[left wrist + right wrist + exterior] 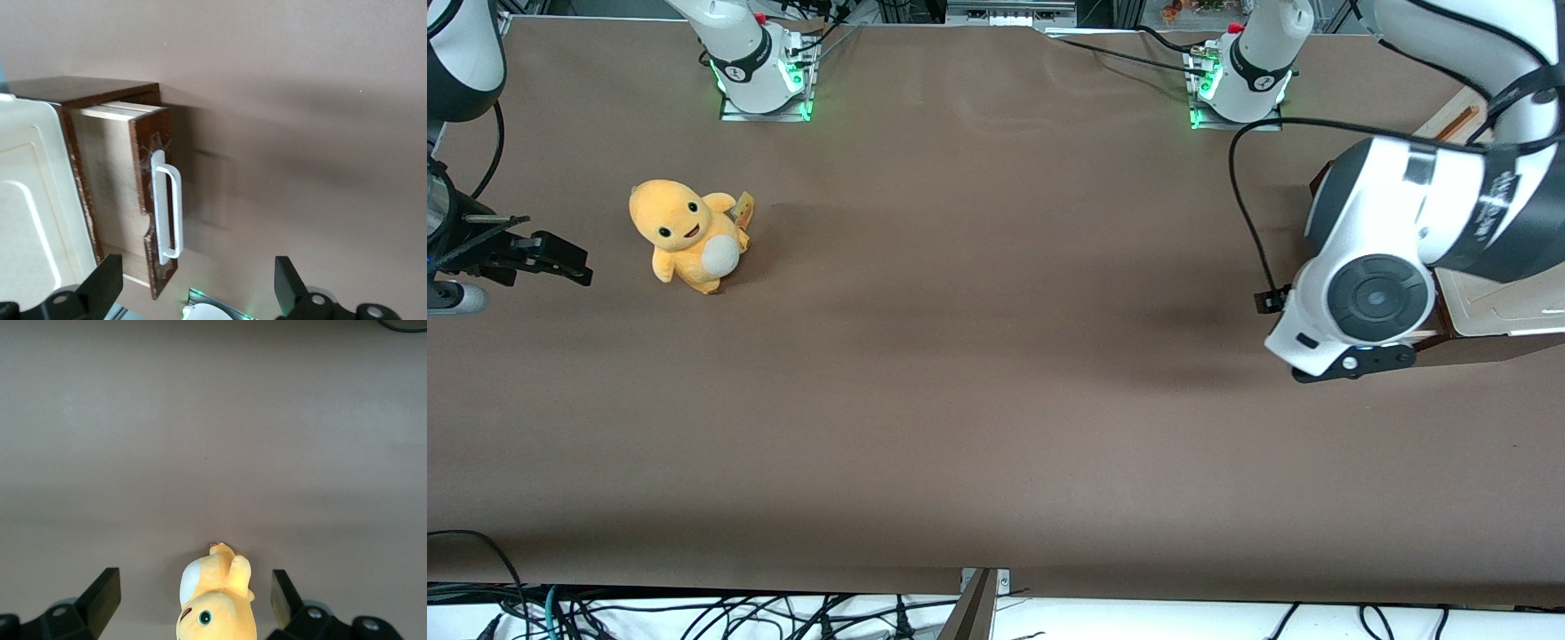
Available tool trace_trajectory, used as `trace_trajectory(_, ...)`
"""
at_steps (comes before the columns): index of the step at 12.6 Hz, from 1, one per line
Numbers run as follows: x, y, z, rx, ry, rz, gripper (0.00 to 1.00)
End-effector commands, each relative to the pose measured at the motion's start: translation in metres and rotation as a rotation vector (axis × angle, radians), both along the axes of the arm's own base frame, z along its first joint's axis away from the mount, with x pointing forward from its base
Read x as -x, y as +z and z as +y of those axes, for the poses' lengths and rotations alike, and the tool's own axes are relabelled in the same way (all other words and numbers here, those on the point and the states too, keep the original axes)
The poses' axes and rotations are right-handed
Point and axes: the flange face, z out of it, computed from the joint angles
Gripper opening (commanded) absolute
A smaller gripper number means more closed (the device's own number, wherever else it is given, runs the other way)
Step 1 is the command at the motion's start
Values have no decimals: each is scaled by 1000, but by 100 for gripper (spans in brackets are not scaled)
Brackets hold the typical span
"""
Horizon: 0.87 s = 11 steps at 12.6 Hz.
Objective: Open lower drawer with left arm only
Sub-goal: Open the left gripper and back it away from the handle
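The lower drawer (120, 187) stands pulled out of the dark wooden cabinet (80, 87), showing its pale wood side. Its worn dark brown front (145, 167) carries a white bar handle (167, 207). My left gripper (197, 293) is open, with one black fingertip (100, 287) on each side and nothing between them. It hangs a short way off the handle, not touching it. In the front view the left arm (1378, 267) covers the drawer, and only the cabinet's cream top (1507, 307) shows at the working arm's end of the table.
A cream panel (27, 213) sits beside the drawer on the cabinet. A yellow plush toy (687, 235) stands on the brown table (996, 373) toward the parked arm's end. The arm base (1240, 80) with green lights stands farther from the front camera.
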Motion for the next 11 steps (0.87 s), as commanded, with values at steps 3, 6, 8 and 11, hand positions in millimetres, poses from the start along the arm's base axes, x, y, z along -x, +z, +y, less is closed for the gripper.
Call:
trace_trajectory(3,5,47,51,97,-78,3,100)
trace_trajectory(6,7,73,87,196,-90,-33,100)
trace_trajectory(8,8,79,110,250,-82,-37,100)
trace_trajectory(11,4,79,124,310,-132,-65,100)
